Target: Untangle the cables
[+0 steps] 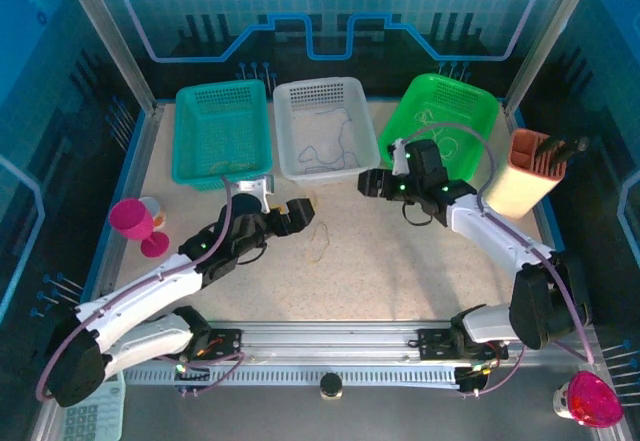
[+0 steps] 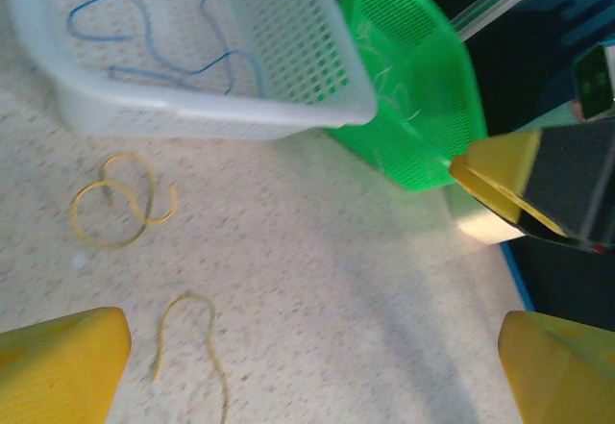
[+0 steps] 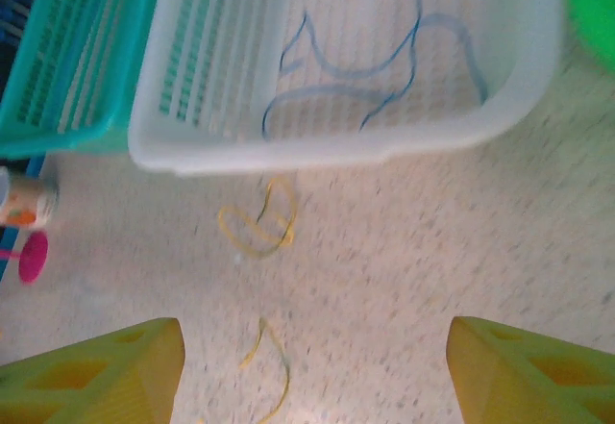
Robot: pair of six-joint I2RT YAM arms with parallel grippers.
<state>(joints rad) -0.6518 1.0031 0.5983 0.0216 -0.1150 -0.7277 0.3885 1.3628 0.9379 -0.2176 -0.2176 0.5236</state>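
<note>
The yellow cable (image 1: 319, 238) lies on the table (image 1: 400, 261) just beside the left gripper (image 1: 300, 213), its length running from the white basket (image 1: 283, 131) toward the arms. The right gripper (image 1: 368, 183) is farther off. Both grippers' fingers are apart and empty.

A dark cable (image 3: 370, 70) was seen lying curled inside the white basket (image 3: 288, 150). On the table (image 3: 461, 251), just before that basket's near wall, a yellowish cable (image 3: 258, 224) was looped. A second yellowish strand (image 3: 277, 359) was seen nearer, between the widely parted fingers (image 3: 96, 376) of the right gripper (image 3: 307, 376).
</note>
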